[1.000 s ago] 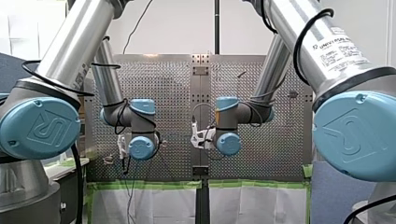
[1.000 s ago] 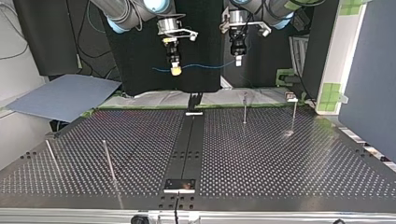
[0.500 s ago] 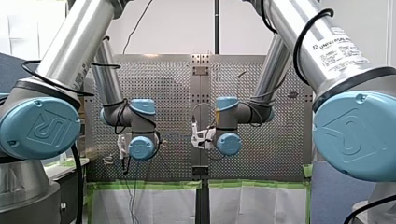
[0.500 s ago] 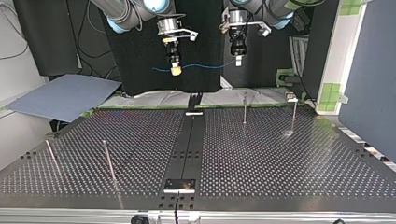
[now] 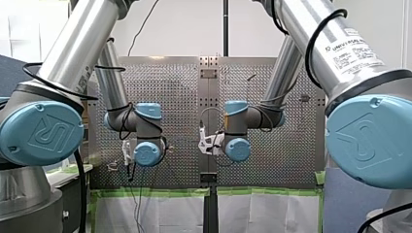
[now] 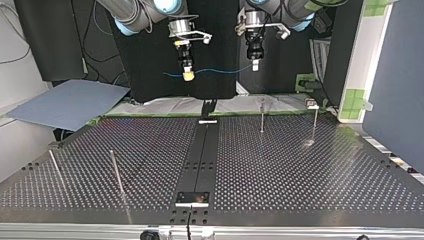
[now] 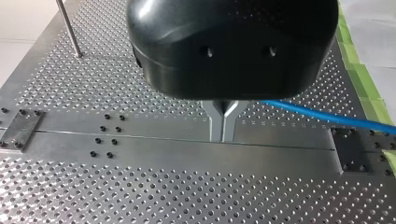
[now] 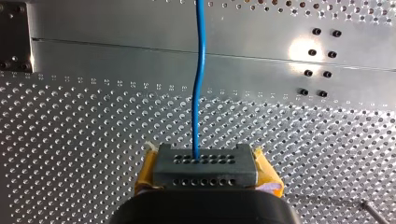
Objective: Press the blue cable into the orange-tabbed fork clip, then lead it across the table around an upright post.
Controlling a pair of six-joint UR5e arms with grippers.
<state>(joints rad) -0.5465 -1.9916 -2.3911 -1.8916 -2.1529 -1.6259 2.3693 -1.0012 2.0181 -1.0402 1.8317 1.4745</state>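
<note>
Top view: the blue cable [image 6: 220,71] hangs in the air at 12 o'clock, high over the far side of the table [image 6: 300,175]. It is thin, round & smooth, & it dips a bit in the middle. Both arms hold it up.

My right arm [image 6: 145,12] comes in at 11 o'clock. The right jaws are squeezed tight on the cable w/ a soft yellow pad on each side. A short loose end pokes out toward 9 o'clock. My left arm [image 6: 290,7] comes in at 1 o'clock, & the left jaws pinch the cable's other end.

Right wrist view: the cable comes straight out of a grey block [image 8: 204,164] w/ rows of tiny holes. There is a yellow pad on each side.

Left wrist view: two flat shiny metal fingers [image 7: 215,126] are pressed together w/ no gap at the tips, under a round black body [image 7: 233,46]. The cable runs off from them toward 3 o'clock.

The table is shiny metal, full of small round holes, w/ a smooth flat strip [image 6: 202,155] down the middle. Thin straight metal rods stand on it: the far posts [image 6: 261,117] at approx 1 o'clock, the near posts [image 6: 116,172] at 8 o'clock. The cable touches none of them.
</note>
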